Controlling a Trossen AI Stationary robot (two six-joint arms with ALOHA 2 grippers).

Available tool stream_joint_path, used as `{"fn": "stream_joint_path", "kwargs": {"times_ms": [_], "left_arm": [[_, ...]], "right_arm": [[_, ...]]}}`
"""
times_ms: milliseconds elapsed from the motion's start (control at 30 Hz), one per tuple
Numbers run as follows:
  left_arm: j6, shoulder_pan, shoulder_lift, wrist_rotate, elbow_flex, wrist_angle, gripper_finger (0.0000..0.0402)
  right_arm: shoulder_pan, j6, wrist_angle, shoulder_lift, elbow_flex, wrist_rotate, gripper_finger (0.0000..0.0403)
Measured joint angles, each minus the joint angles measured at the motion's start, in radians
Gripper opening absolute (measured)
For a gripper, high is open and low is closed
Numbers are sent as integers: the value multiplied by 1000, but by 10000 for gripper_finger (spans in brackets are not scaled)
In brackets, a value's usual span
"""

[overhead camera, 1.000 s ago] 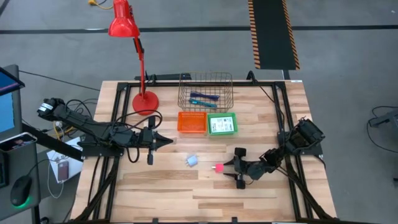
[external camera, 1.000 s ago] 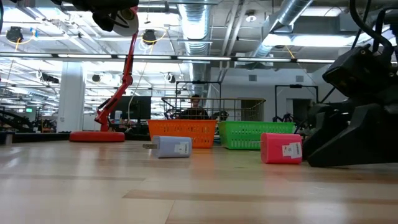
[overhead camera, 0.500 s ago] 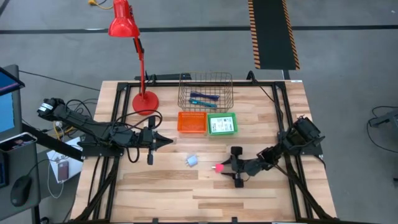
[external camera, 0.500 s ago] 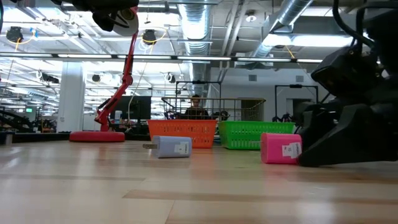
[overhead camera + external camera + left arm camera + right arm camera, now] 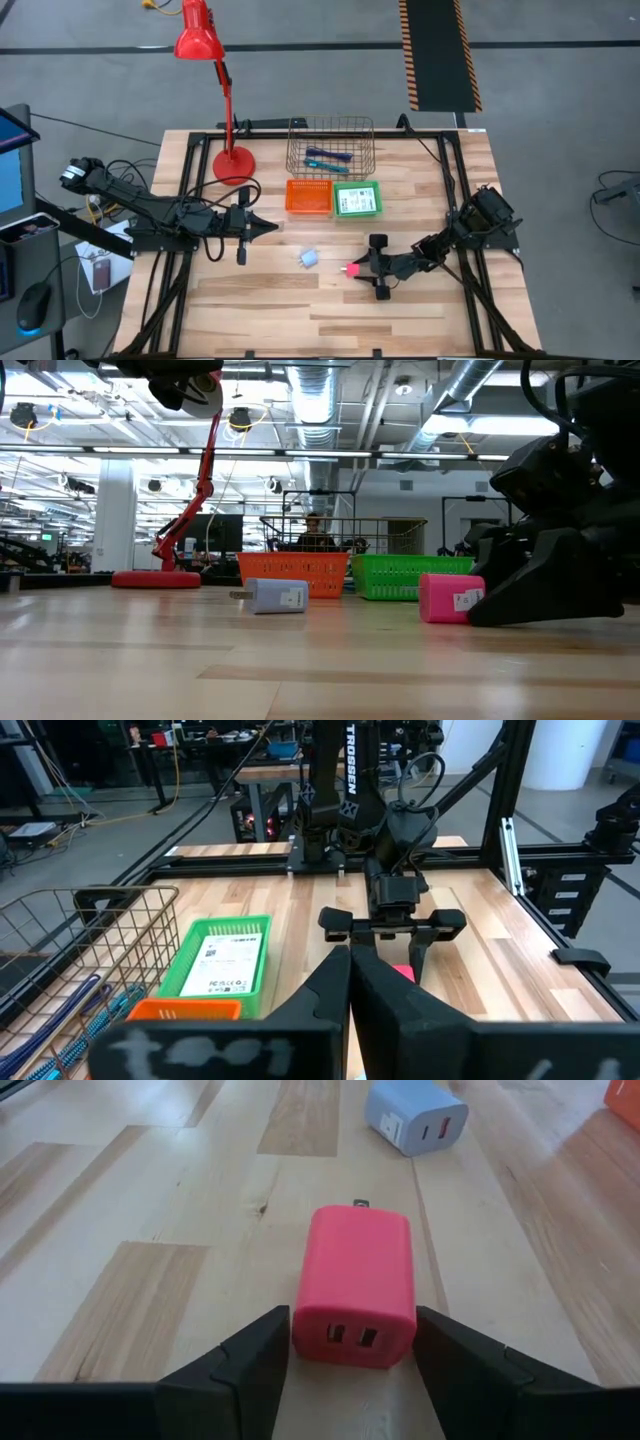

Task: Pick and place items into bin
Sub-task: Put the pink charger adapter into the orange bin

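Pink block (image 5: 354,1285) lies on the wooden table (image 5: 260,300), right of the pale blue lump (image 5: 309,259), between the spread fingers of the right gripper (image 5: 368,268), apparently not yet clamped. Far left, the left gripper (image 5: 268,229) waits, fingers pressed together.

Pink block (image 5: 452,598) against dark right tool (image 5: 500,592); pale blue lump (image 5: 277,596) apart.
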Motion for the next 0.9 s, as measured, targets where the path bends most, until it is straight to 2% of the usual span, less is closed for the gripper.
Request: {"fn": "stream_joint_path", "kwargs": {"times_ms": [167, 400, 533, 700, 900], "left_arm": [[2, 0, 0, 0, 0, 0, 0], [2, 0, 0, 0, 0, 0, 0], [2, 0, 0, 0, 0, 0, 0], [2, 0, 0, 0, 0, -3, 0], [61, 0, 0, -9, 0, 19, 0]], "right_arm": [[0, 1, 0, 0, 0, -1, 190], [-1, 1, 0, -1, 0, -14, 143], [-2, 1, 2, -1, 0, -17, 143], [-3, 1, 6, -1, 0, -20, 164], [-21, -6, 10, -1, 0, -21, 142]]}}
